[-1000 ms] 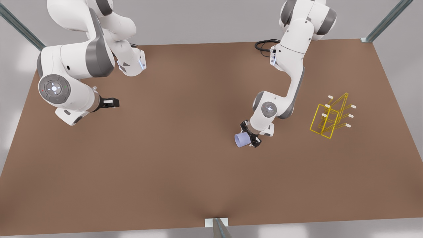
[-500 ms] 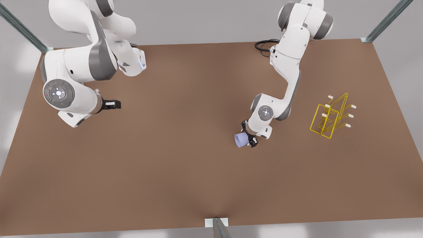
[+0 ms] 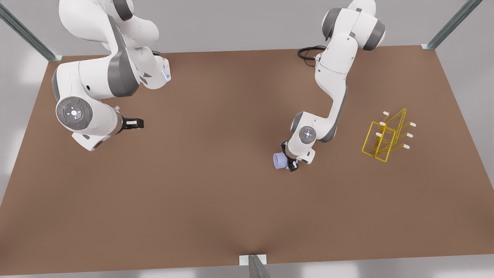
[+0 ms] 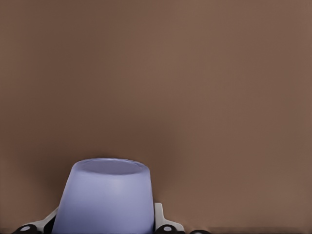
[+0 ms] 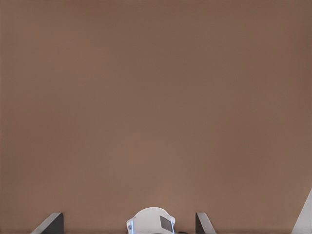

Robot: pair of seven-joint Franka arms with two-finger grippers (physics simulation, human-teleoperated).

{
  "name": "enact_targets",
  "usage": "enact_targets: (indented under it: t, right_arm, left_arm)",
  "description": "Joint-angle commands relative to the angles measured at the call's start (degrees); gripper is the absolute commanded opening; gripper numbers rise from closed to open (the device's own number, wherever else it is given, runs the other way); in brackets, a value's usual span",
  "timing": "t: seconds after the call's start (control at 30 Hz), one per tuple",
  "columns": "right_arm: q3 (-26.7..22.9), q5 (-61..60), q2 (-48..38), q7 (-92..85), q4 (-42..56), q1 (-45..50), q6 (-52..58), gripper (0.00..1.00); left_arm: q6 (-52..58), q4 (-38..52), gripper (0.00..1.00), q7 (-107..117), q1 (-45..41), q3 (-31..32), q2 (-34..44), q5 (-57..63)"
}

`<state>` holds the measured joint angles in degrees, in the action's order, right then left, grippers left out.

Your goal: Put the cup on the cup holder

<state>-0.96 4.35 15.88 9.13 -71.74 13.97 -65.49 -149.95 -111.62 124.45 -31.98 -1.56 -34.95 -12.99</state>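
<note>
We see the left pincer (image 3: 286, 161) low over the middle of the brown table (image 3: 216, 200), a little toward the front view's right, and it pinches the cup (image 3: 279, 160), a small plain lavender-blue tapered cup without a handle. In the front view the cup lies tipped on its side between the black fingers, sticking out from the pincer toward the front view's left. In the left wrist view the cup (image 4: 104, 197) stands between the two pale finger pads (image 4: 160, 219), one pad on each side of its wall, with its narrower closed end pointing away from the wrist and bare table beyond it. We cannot tell from these views whether the cup touches the table or hangs just above it. The cup holder (image 3: 386, 136), a thin yellow wire-frame rack with rectangular loops and short white-tipped pegs, stands on the table well apart from the cup, toward the front view's right, and nothing hangs on its pegs. The right pincer (image 3: 135, 123) is far off at the front view's left side of the table, its arm waiting there; it points toward the front view's right. In the right wrist view its two fingertips (image 5: 49, 223) stand spread apart with nothing between them, over bare table surface.
</note>
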Motion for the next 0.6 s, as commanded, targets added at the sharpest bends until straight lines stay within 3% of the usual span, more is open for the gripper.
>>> enact_targets:
  t: [0.0,0.03,0.1,0.17,0.2,0.23,0.27,0.3,0.33,0.47,0.57]
  right_arm:
    - [0.0,-0.1,-0.1,0.1,0.0,0.0,0.0,1.00]
    - [0.0,-0.1,-0.1,0.1,0.0,0.0,-0.1,1.00]
    - [0.0,-0.1,-0.1,-0.1,0.0,-0.1,-0.1,1.00]
    - [-0.1,-0.2,-0.1,-0.4,0.1,-0.1,-0.4,1.00]
    - [-0.1,-0.3,-0.1,-0.4,0.1,-0.1,-0.5,1.00]
    - [-0.1,-0.2,-0.1,-0.4,0.1,-0.1,-0.6,1.00]
    - [-0.1,-0.3,-0.1,-0.4,0.0,-0.1,-0.6,1.00]
    - [-0.1,-0.3,0.0,-0.4,0.0,-0.1,-0.7,1.00]
    - [-0.1,-0.3,0.2,-0.4,0.0,-0.1,-0.7,1.00]
    - [-0.1,-0.3,0.3,-0.5,0.0,-0.1,-0.7,1.00]
    - [-0.1,-0.3,0.4,-0.5,0.0,-0.1,-0.7,1.00]
  left_arm:
    - [0.2,0.1,0.61,-1.8,0.5,-0.1,1.0,-0.2]
    - [1.5,0.4,0.61,-1.6,1.2,-0.2,2.5,-0.9]
    - [17.5,9.8,0.61,-1.4,3.1,-0.5,2.4,-0.9]
    - [48.5,25.3,0.61,-1.0,3.9,-5.3,2.1,13.2]
    - [52.3,25.4,0.61,-1.0,0.5,-8.6,1.8,24.3]
    - [54.1,23.2,0.61,-3.6,-10.9,-24.6,1.5,27.3]
    - [53.9,20.5,0.61,-8.3,-18.9,-34.4,0.9,27.6]
    - [51.3,13.6,0.61,-12.6,-34.0,-50.9,-2.7,29.9]
    - [50.0,8.7,0.61,-12.7,-41.2,-57.7,-6.4,33.3]
    - [47.6,-1.8,0.61,-20.6,-60.0,-74.9,-13.2,37.9]
    - [45.6,-2.8,0.62,-22.2,-60.3,-76.1,-18.1,37.9]
